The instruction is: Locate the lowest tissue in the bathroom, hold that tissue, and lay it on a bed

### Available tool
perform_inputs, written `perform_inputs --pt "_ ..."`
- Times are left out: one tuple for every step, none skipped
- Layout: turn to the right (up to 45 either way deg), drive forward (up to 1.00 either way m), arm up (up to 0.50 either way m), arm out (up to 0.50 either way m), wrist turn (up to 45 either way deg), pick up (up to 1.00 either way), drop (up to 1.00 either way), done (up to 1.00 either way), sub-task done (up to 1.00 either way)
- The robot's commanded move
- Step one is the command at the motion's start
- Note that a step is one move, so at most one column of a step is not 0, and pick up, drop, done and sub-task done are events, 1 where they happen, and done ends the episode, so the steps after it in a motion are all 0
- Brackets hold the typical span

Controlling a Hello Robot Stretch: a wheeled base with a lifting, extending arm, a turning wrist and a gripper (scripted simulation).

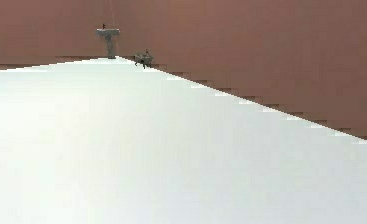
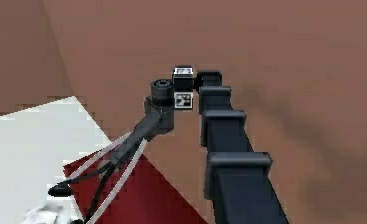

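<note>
In the arm side view my dark arm (image 2: pixel 231 150) rises from the bottom edge. The gripper (image 2: pixel 76 193) reaches down and to the left from its round body (image 2: pixel 161 102). Its thin fingers (image 2: pixel 111 165) end over a dark red cover (image 2: pixel 151 195) that lies beside a white surface (image 2: pixel 36 140). A small pale lumpy thing (image 2: pixel 43 212) sits at the bottom left corner, close to the fingertips. I cannot tell what it is. I cannot tell whether the gripper holds anything.
A broad white flat surface (image 1: pixel 111 150) takes up most of the forward view, its edge running down to the right. Beyond it are reddish-brown floor and wall (image 1: pixel 271 50), a grey pedestal-shaped fixture (image 1: pixel 109 38) and a small dark object (image 1: pixel 143 58).
</note>
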Motion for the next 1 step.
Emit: perform_inputs --pt "0.0 0.00 0.00 -0.22 0.0 0.00 0.00 0.00 0.00"
